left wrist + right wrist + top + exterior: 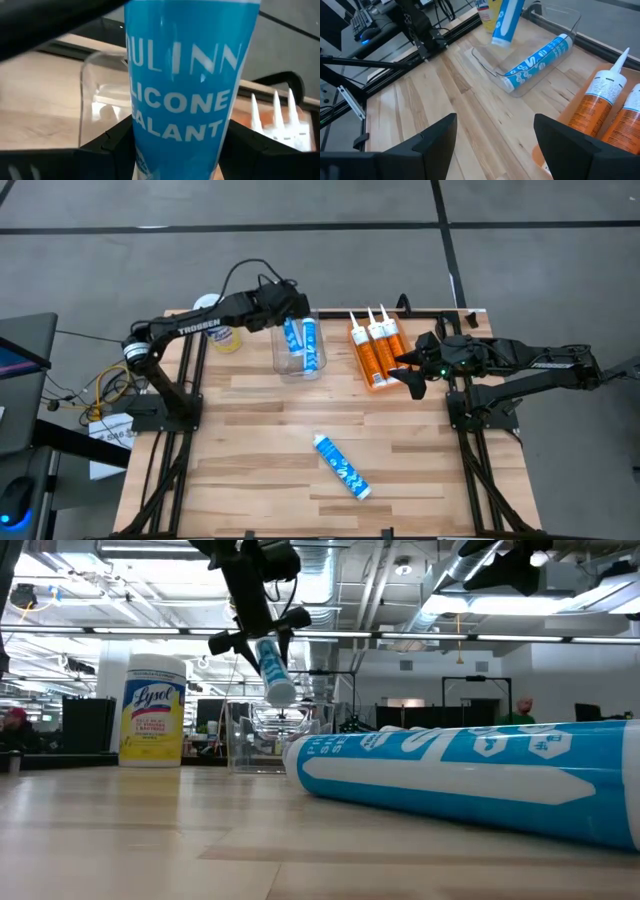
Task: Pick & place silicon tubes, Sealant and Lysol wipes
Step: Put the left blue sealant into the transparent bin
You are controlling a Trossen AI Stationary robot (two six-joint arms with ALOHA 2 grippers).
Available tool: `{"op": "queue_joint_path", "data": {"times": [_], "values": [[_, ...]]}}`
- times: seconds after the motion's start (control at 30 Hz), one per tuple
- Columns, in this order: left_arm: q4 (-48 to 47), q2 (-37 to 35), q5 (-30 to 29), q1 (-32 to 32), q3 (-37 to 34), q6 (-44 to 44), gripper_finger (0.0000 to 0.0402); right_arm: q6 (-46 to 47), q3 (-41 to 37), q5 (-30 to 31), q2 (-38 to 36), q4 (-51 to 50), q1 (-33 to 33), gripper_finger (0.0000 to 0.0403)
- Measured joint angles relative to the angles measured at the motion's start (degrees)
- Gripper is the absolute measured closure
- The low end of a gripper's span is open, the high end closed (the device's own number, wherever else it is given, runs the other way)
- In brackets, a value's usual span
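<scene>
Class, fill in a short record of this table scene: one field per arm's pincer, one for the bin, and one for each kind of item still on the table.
Left pincer: shut on blue silicone sealant tube, held over clear plastic bin
Right pincer: open, empty, beside orange sealant tubes
Bin contents: one blue tube, lying flat
Loose blue tube: lying on wooden table
Yellow-labelled Lysol wipes canister: upright, beside bin

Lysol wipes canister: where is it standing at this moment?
In the high view the Lysol wipes stand upright at the table's far left edge, partly under the left arm, left of the clear bin.
</scene>
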Motion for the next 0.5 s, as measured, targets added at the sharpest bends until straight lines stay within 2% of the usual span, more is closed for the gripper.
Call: {"op": "queue_joint_path", "data": {"times": [0.17,0.5], "values": [[-0.6,0.8,2.4,0.4,0.1,2.0,0.02,0.0,0.0,0.0,0.0,0.0,0.0,0.0147],[-0.4,9.7,5.5,-1.0,0.0,1.8,0.02,0.4,0.0,0.0,0.0,0.1,0.0,0.0147]]}}
